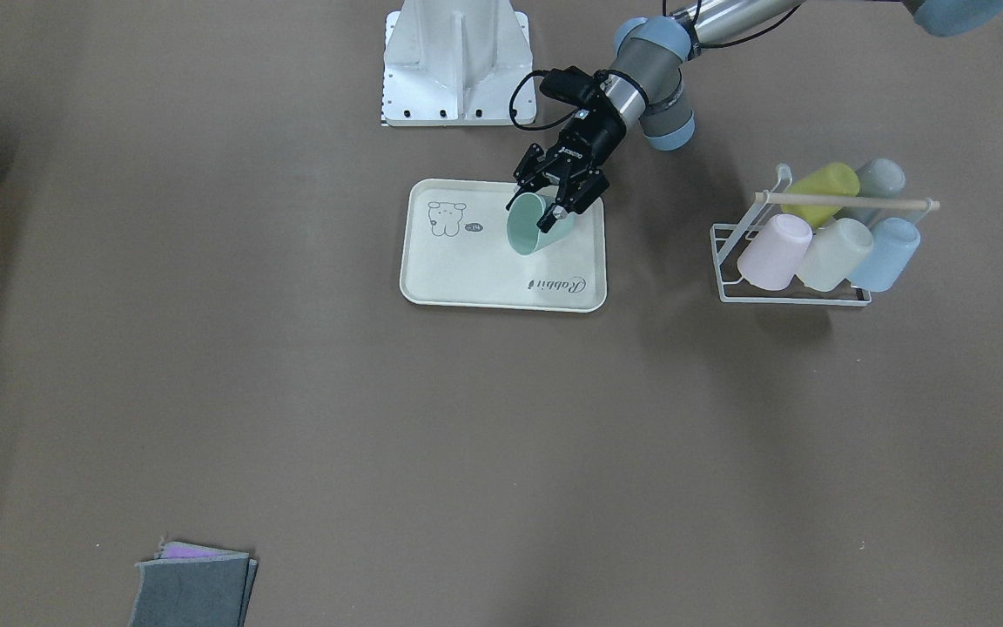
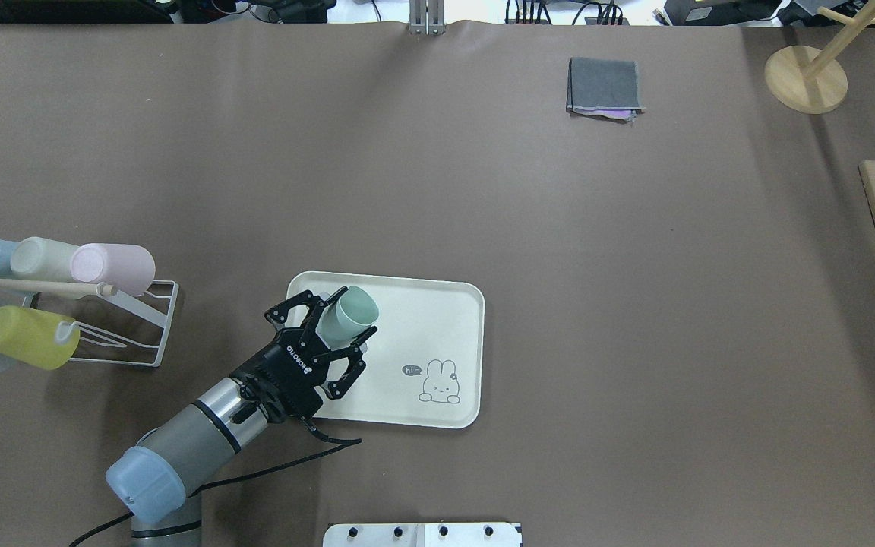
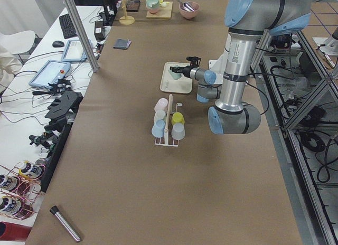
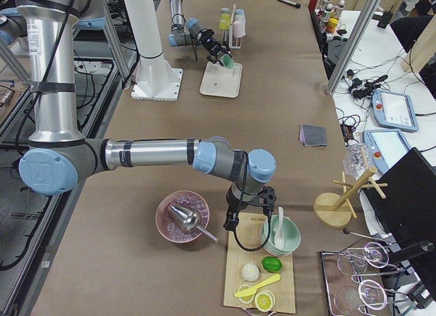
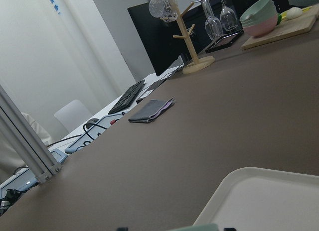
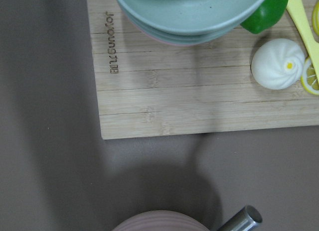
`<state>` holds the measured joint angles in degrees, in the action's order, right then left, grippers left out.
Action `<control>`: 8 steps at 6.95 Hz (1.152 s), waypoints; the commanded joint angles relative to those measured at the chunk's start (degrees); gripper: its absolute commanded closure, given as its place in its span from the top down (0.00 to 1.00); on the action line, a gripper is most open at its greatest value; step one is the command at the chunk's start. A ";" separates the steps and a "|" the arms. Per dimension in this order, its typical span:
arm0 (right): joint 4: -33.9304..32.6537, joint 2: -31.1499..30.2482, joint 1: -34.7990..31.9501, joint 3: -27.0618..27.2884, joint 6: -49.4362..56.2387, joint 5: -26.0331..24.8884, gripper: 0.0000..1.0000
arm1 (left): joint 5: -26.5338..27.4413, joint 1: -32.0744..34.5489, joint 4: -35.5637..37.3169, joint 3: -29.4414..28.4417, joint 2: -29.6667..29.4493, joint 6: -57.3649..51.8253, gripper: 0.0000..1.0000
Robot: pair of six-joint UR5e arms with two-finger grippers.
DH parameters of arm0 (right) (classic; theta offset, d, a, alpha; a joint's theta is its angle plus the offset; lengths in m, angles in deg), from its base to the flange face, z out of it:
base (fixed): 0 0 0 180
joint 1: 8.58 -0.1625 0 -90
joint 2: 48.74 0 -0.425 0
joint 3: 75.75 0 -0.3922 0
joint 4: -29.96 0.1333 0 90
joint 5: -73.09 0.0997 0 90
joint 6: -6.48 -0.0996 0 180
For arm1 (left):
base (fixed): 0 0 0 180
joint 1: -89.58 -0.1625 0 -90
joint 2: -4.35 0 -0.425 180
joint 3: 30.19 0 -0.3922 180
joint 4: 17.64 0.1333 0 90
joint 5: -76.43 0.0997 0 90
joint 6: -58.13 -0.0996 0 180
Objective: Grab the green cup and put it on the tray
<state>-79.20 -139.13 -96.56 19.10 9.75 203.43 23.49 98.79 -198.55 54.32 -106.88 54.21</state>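
The green cup is a mint tumbler, tilted on its side with its mouth toward the operators' side, over the back part of the cream tray. My left gripper is shut on the green cup, one finger on each side. The overhead view shows the same grip on the cup over the tray. I cannot tell whether the cup touches the tray. My right gripper hangs far off by a wooden board; it is open.
A white wire rack left of the tray holds several pastel cups on their sides. A folded grey cloth lies far across the table. A wooden board with stacked bowls and a pink bowl sit under the right arm.
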 commanded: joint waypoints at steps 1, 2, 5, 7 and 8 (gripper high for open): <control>0.00 -0.05 0.00 0.07 0.07 0.00 1.00 | 0.03 0.62 -0.06 -2.41 -1.96 1.20 0.64; 0.00 -0.05 0.00 0.07 -0.02 0.00 1.00 | 0.03 0.71 -0.06 -2.50 -2.05 2.33 0.65; 0.00 -0.14 0.00 0.16 -0.02 0.09 1.00 | 0.03 0.89 -4.70 -3.73 -2.06 4.89 0.65; 0.00 -0.14 0.00 0.33 -0.02 0.09 1.00 | -0.06 0.89 -10.93 -7.84 -2.06 6.64 0.65; 0.00 -0.14 0.00 0.33 -0.02 0.09 1.00 | -0.06 0.89 -12.35 -9.00 -2.06 6.73 0.65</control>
<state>-79.20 -139.26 -96.56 19.39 9.73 203.52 23.44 99.68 -208.38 47.18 -108.94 60.53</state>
